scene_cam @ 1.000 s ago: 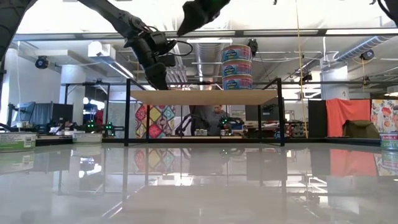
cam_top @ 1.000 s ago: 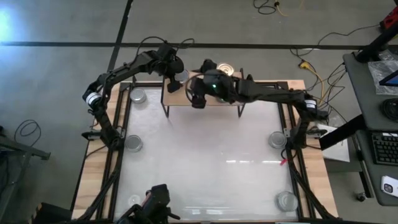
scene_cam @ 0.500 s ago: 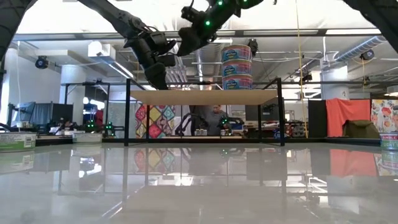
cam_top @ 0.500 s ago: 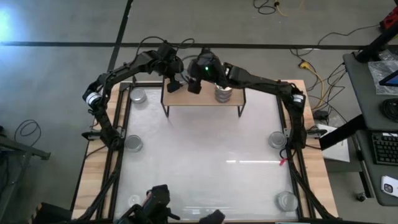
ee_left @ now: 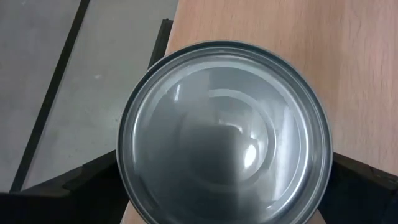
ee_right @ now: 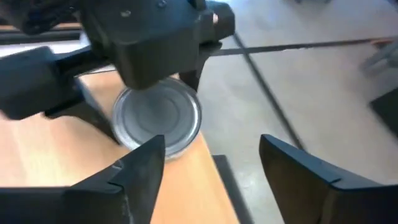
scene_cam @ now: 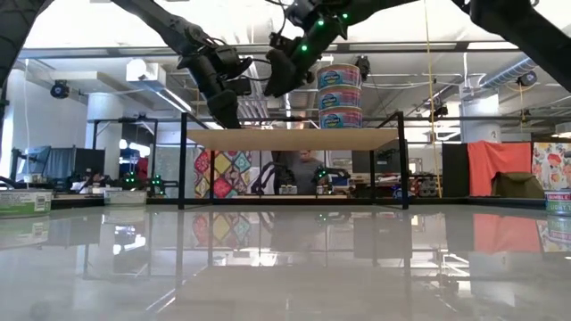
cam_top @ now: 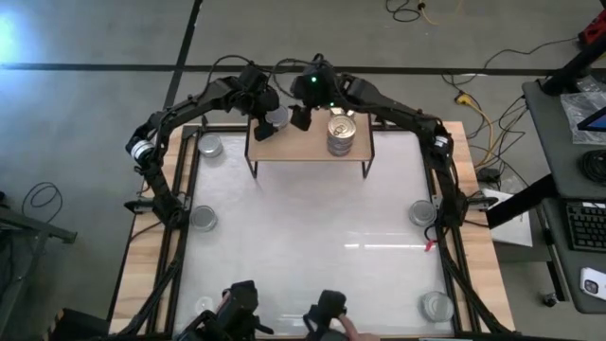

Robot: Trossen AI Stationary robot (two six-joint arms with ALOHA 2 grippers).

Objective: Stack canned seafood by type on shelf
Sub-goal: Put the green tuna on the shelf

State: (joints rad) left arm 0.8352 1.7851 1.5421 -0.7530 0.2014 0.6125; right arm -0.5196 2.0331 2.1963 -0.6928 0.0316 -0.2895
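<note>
Left gripper [cam_top: 266, 124] over the shelf's [cam_top: 308, 150] left end, fingers [ee_left: 74, 186] spread wide either side of a silver tin [ee_left: 225, 134] (flanking it; contact not clear). Tin upright on the plank near its 9 o'clock edge, seen past the right fingers [ee_right: 140, 171] as well [ee_right: 158, 121]. Right gripper [cam_top: 303, 116] in the air just beside it, at about 3 o'clock of the left one, above the shelf's back edge, fingers parted with nothing between them. At 3 o'clock of that, a stack [scene_cam: 339, 92] of three labelled tins standing on the plank, gold top [cam_top: 341, 127] uppermost. Further out on the table [cam_top: 312, 246], single tins: at 10 o'clock [cam_top: 209, 146], 9 o'clock [cam_top: 203, 219], 3 o'clock [cam_top: 422, 211] and 5 o'clock [cam_top: 436, 305].
</note>
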